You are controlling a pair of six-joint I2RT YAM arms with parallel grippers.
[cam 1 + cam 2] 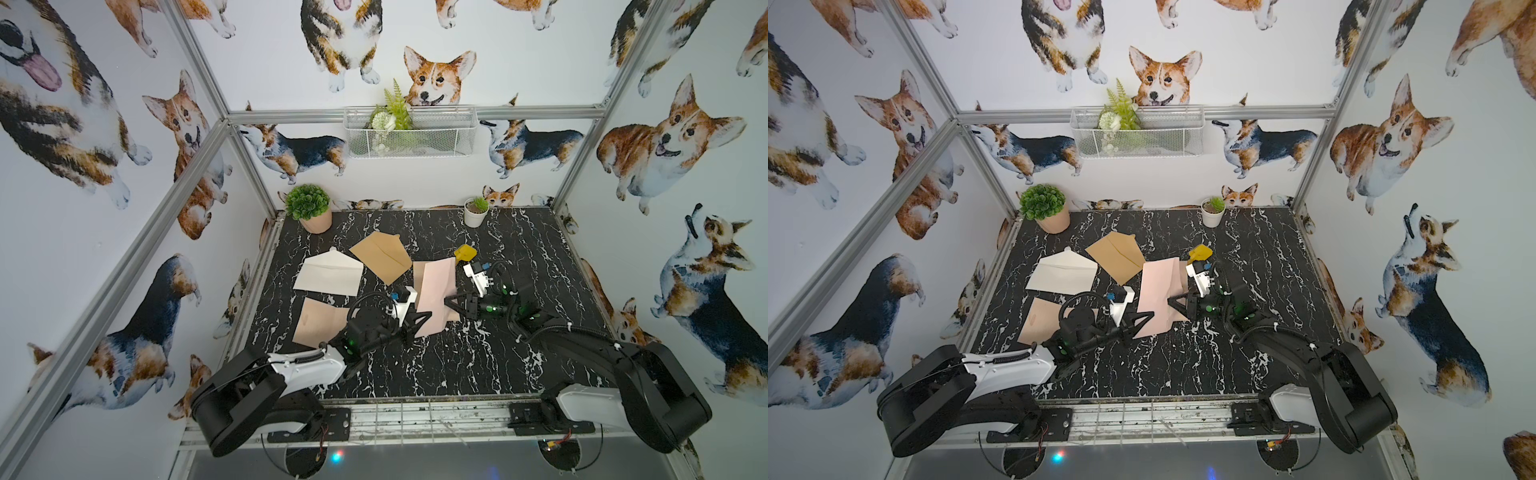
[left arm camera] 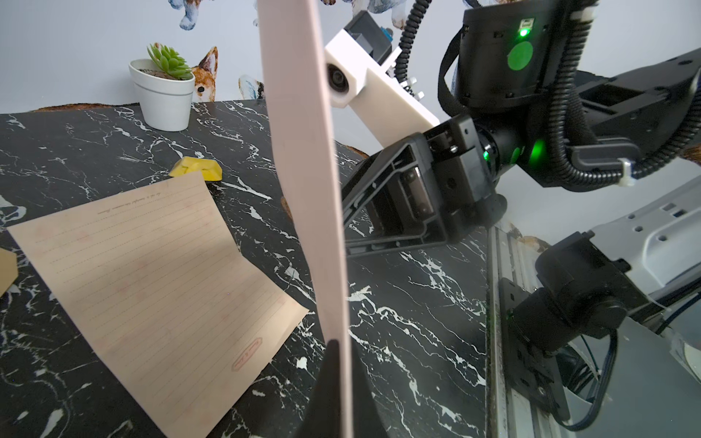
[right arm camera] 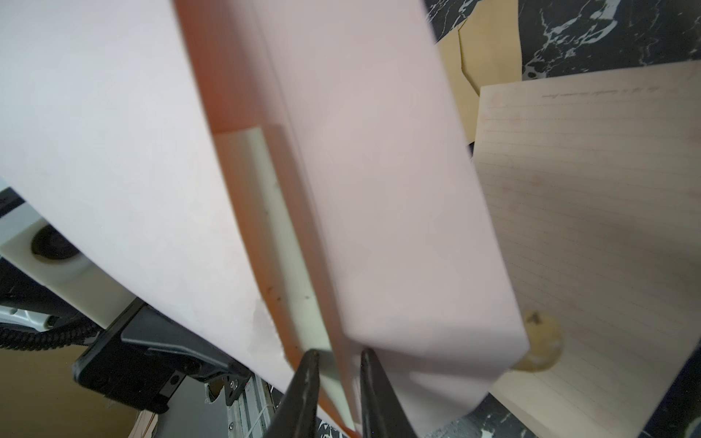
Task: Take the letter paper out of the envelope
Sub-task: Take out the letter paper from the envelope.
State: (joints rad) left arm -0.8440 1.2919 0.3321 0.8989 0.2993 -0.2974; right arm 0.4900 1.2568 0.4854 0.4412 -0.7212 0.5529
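- The pink envelope (image 1: 434, 291) (image 1: 1158, 291) is held up off the black marble table (image 1: 457, 365) near its middle, standing on edge between the two arms
- The left gripper (image 1: 417, 322) (image 1: 1142, 318) has its fingers pressed together on the envelope's lower corner; in the left wrist view the envelope (image 2: 303, 151) rises edge-on from that pinch (image 2: 333, 352)
- The right gripper (image 1: 448, 300) (image 1: 1170, 300) meets the pink envelope's other side, at its open mouth
- In the right wrist view the envelope's mouth (image 3: 379, 189) gapes, and the cream letter paper (image 3: 288, 242) sits inside it against the orange lining
- The right gripper's tips (image 3: 337, 364) stand narrowly apart, with the letter paper's edge and one envelope wall between them; I cannot tell whether they are pinching
- A lined sheet (image 2: 151, 273) (image 3: 588, 227) lies on the table just under and beside the pink envelope, creased, with one half raised
- Beyond the pink envelope, towards the back wall, lies a brown envelope (image 1: 382, 255); a white envelope (image 1: 328, 272) lies further off on the left arm's side
- A tan sheet (image 1: 318, 320) lies on the left arm's side of the pink envelope, partly under that arm
- A small yellow object (image 1: 464, 252) sits just past the pink envelope's far corner, and a succulent in a white pot (image 1: 476, 212) stands well behind it
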